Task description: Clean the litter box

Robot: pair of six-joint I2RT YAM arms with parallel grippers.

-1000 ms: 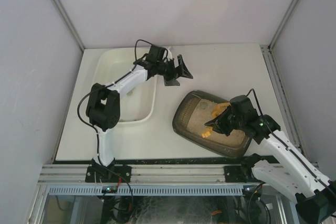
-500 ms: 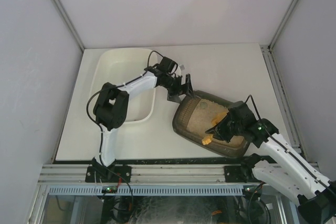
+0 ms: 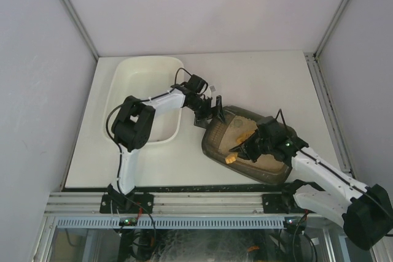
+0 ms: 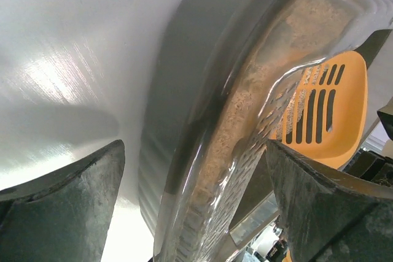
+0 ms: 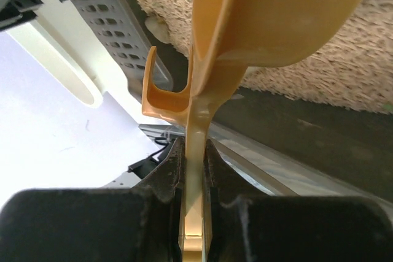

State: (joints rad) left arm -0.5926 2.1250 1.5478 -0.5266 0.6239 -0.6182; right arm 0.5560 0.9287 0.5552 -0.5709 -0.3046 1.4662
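The dark grey-brown litter box (image 3: 212, 142) with beige litter lies right of centre on the table. My left gripper (image 3: 212, 113) is open at its far left corner. In the left wrist view the box's rim (image 4: 202, 151) runs between the two fingers (image 4: 61, 213) of the gripper (image 4: 196, 213), which do not touch it. My right gripper (image 3: 256, 144) is over the box, shut on the handle of an orange slotted scoop (image 3: 231, 159). In the right wrist view, the gripper (image 5: 194, 151) clamps the handle and the scoop's head (image 5: 288, 16) is over the litter (image 5: 344, 65). The scoop also shows in the left wrist view (image 4: 331, 108).
A larger cream-white tub (image 3: 141, 78) stands at the back left, close beside the litter box. White walls enclose the table on three sides. A metal rail (image 3: 196, 204) runs along the near edge by the arm bases.
My left gripper has come from beside the white tub down to the litter box's far left corner and now straddles its rim. My right gripper has carried the scoop leftward inside the box.
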